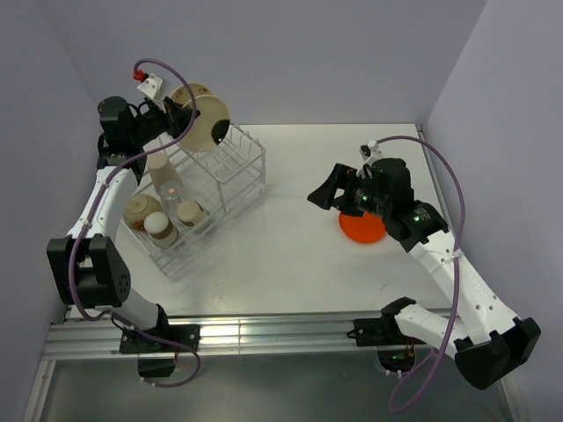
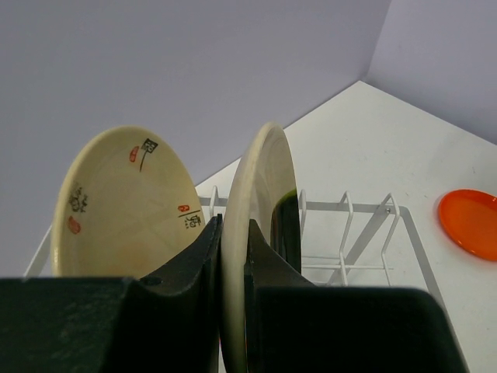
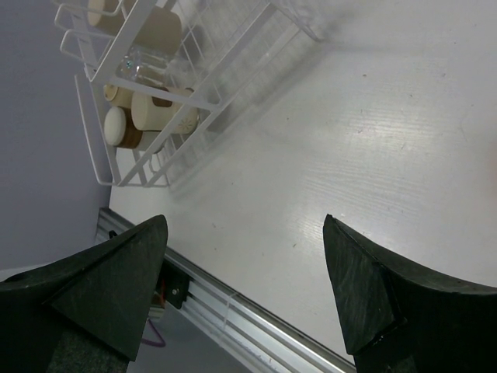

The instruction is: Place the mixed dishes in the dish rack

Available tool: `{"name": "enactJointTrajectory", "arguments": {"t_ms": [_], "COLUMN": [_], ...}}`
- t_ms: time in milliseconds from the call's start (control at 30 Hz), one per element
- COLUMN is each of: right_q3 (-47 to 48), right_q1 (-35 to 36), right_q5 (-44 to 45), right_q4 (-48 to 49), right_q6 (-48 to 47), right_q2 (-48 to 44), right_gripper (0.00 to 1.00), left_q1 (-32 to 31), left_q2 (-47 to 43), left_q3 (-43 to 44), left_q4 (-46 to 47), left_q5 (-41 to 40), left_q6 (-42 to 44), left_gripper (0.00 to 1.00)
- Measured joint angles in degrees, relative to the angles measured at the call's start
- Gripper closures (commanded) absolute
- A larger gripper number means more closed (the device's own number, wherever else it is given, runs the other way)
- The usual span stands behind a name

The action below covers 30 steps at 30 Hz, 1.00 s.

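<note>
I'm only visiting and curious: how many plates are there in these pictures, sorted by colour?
Cream plates: 2
Orange plate: 1
Total: 3 plates

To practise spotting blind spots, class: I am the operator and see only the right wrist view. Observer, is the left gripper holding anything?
Observer: Yes, the left gripper is shut on a cream plate, held on edge.
Operator: Any dish near it?
Observer: A second cream plate with motifs stands on edge right beside it.
Operator: What is not yet loaded?
Observer: The orange plate lies flat outside the dish rack, to its right.
</note>
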Motion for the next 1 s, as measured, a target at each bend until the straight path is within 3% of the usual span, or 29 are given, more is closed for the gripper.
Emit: {"name": "enactJointTrajectory", "arguments": {"t_ms": [233, 333, 367, 433, 467, 600, 667, 767, 867, 1000], "right_q3": [-0.1, -0.1, -0.1, -0.2, -0.2, -0.9, -1.6, -3.4, -7.0, -15.3], "right_q1": [-0.3, -0.6, -0.8, -0.9, -1.0, -1.4, -1.6, -2.1, -3.8, -8.8], "right_q5": [0.8, 1.6, 1.9, 2.4, 2.7, 4.6, 6.1, 8.5, 10.7, 12.5], "right_q4": [-0.1, -0.5, -0.7, -1.0, -1.3, -2.1, -2.9, -4.1, -4.7, -5.2], "right_q6": [0.1, 0.1, 0.1, 0.1, 0.2, 0.8, 1.8, 3.4, 6.2, 11.0], "right_q2": [-0.7, -1.4, -1.7, -2.3, -2.6, -4.0, -4.3, -4.8, -6.2, -9.1], "right_gripper": [0.12, 0.11, 0.11, 0.10, 0.09, 0.07, 0.07, 0.06, 0.07, 0.11], "left_q1": [-4.5, -5.3, -5.3, -5.4, -5.4, -5.9, -6.0, -6.0, -6.1, -6.1], "left_q2": [2.9, 3.1, 3.1, 3.1, 3.1, 3.1, 2.9, 2.2, 0.9, -2.0], "left_q3": [2.2, 2.3, 2.4, 2.4, 2.4, 2.4, 2.3, 1.6, 0.6, -0.2], "left_q4": [-2.4, -2.9, -3.2, -3.3, -3.4, -4.0, -4.1, -4.4, -4.7, -5.6], "left_q5": [-4.7, -6.1, -6.4, -6.6, -6.7, -7.8, -8.5, -9.6, -10.6, -11.4], "left_q6": [3.1, 3.7, 3.7, 3.7, 3.5, 3.1, 2.5, 1.7, 1.3, 1.1], "left_gripper": [0.99, 0.91, 0.87, 0.66, 0.50, 0.30, 0.25, 0.08, 0.01, 0.01]}}
